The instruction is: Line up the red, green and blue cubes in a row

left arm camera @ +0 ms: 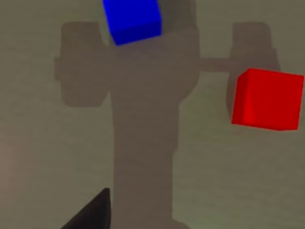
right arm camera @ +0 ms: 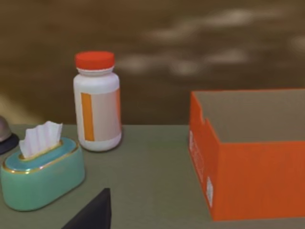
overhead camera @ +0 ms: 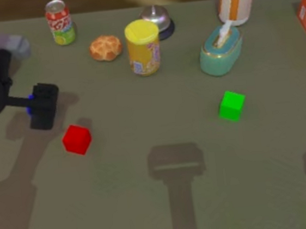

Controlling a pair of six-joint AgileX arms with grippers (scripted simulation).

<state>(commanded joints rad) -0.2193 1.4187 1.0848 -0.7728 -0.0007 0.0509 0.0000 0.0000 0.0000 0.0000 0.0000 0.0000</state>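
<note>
Hovering at the table's (overhead camera: 152, 213) left side, the left gripper (overhead camera: 44, 106) hangs just above and beside the red cube (overhead camera: 77, 139). Its fingers are apart. Under it, the blue cube (left arm camera: 132, 19) shows in the left wrist view, sitting on the table near the red cube, the two apart. Over to the right, well away, sits the green cube (overhead camera: 232, 105), just below the tissue box (overhead camera: 221, 50). The right arm is out of the top view; its wrist camera looks at the white bottle (right arm camera: 96, 102) and orange box (right arm camera: 248, 152).
</note>
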